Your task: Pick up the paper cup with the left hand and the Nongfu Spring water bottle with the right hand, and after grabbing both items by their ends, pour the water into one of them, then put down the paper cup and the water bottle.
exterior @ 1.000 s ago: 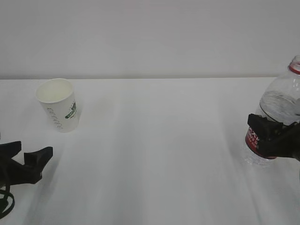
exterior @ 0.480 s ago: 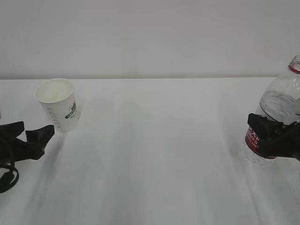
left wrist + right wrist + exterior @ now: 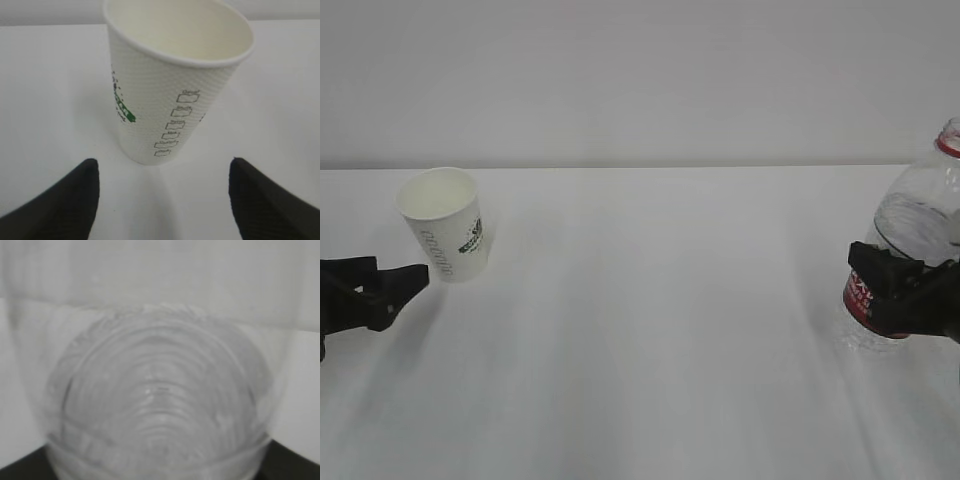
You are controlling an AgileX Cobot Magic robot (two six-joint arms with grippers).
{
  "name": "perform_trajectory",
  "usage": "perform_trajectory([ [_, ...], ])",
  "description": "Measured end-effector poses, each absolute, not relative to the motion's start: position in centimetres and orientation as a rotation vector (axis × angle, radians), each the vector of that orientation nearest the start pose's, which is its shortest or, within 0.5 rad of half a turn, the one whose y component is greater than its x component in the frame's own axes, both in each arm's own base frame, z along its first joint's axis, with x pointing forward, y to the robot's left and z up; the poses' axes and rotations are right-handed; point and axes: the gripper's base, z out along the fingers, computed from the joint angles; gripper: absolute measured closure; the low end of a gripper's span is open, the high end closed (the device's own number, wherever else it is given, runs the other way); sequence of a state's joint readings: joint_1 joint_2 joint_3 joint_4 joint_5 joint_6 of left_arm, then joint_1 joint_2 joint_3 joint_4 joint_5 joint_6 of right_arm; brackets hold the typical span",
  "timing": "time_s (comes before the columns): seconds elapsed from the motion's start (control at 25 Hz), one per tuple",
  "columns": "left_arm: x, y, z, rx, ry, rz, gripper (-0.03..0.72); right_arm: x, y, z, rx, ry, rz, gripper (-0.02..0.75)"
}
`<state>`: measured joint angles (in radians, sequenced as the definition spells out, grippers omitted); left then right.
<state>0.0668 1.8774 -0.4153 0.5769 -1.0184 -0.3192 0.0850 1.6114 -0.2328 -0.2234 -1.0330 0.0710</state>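
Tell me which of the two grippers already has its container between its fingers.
The right hand: clamped on the water bottle. The left hand is open, short of the paper cup.

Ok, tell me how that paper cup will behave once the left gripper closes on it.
The paper cup looks empty inside, so it is probably very light and may slide or tip at a nudge. Its thin paper wall would likely dent under a firm squeeze. The taper, narrower at the base, could let it slip downward between the left gripper's open fingers.
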Motion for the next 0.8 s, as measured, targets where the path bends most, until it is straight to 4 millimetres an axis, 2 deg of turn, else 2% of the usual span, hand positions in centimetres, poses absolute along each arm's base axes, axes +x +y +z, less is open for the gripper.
perform_trajectory([
  [0.56, 28.5, -2.5, 10.6, 0.429, 1.911, -0.348, 0.097, 22.5, 3.7, 14.7, -0.251, 1.800, 0.208, 0.316],
  [0.8, 28.6, -2.4, 10.8, 0.442, 1.876, -0.308, 0.027, 22.5, 3.7, 14.7, -0.250, 1.793, 0.209, 0.316],
])
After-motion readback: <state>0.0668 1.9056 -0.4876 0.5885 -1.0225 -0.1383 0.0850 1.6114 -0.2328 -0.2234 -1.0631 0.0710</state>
